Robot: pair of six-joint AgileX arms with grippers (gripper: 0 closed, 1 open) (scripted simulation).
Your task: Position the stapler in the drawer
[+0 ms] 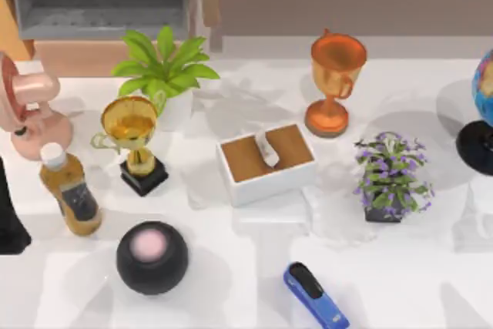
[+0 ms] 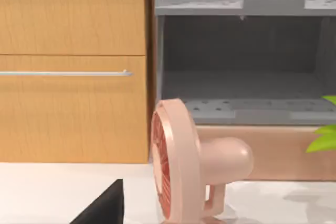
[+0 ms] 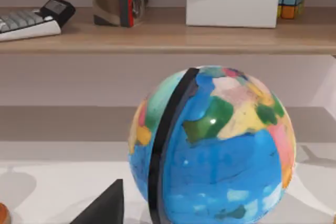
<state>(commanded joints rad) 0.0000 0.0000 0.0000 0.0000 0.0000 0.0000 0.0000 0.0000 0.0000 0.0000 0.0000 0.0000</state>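
Observation:
The stapler [image 1: 316,296], bright blue with a black upper arm, lies flat near the table's front edge, right of centre and angled. The drawer [image 1: 100,30] stands shut at the back left, with a tan front panel [image 1: 85,58]. In the left wrist view the drawer [image 2: 241,111] sits behind and left of a pink fan [image 2: 178,161]. My left arm [image 1: 8,221] stays at the left edge, far from the stapler. A black wedge of my left gripper [image 2: 105,208] and one of my right gripper [image 3: 105,205] show low in the wrist views.
A black ball [image 1: 152,257] sits left of the stapler. A tissue box [image 1: 266,161], purple flowers [image 1: 389,176], two trophies [image 1: 132,140] [image 1: 333,82], a bottle [image 1: 71,194], a green plant [image 1: 166,67] and the fan [image 1: 27,105] crowd the table. A globe [image 3: 210,150] stands at the right edge.

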